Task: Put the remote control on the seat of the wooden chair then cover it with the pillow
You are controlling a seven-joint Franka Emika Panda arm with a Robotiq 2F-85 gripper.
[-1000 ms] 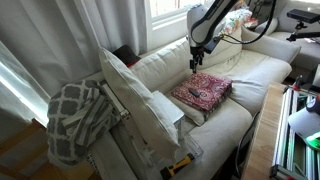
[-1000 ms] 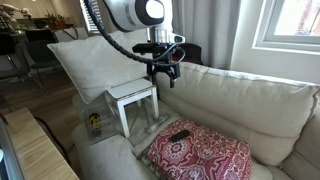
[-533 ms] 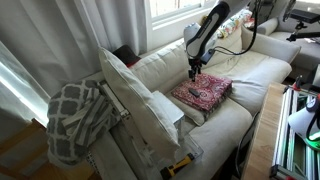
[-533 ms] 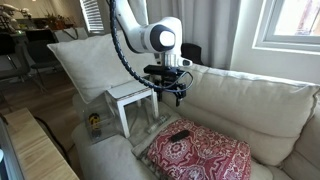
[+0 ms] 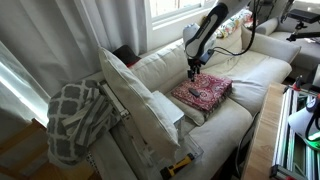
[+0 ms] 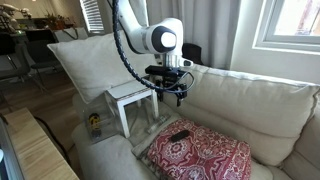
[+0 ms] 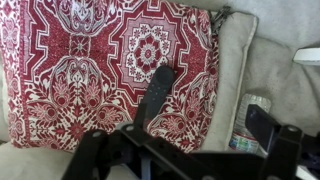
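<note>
remote [image 7: 157,92] lies on the red cushion [image 7: 80,70], a slim dark bar near the middle of the wrist view, its upper end leaning a little to the right. in an exterior view the remote [image 6: 180,135] sits low in the centre of the frame on the cushion [image 6: 210,155], which rests on the sofa [image 6: 255,100]. the gripper [image 6: 172,96] hangs above it without touching, jaws apart and holding nothing. left of centre stands the chair [image 6: 130,97], on the sofa, and the pillow [image 6: 88,62] stands on edge behind it toward the upper left. in an exterior view the pillow [image 5: 135,95] fills the middle of the frame, with a blanket [image 5: 72,122] at lower left and a yellow-and-black tool [image 5: 180,163] at the bottom. the gripper [image 5: 191,70] hovers over the cushion [image 5: 205,93] at upper right.
</note>
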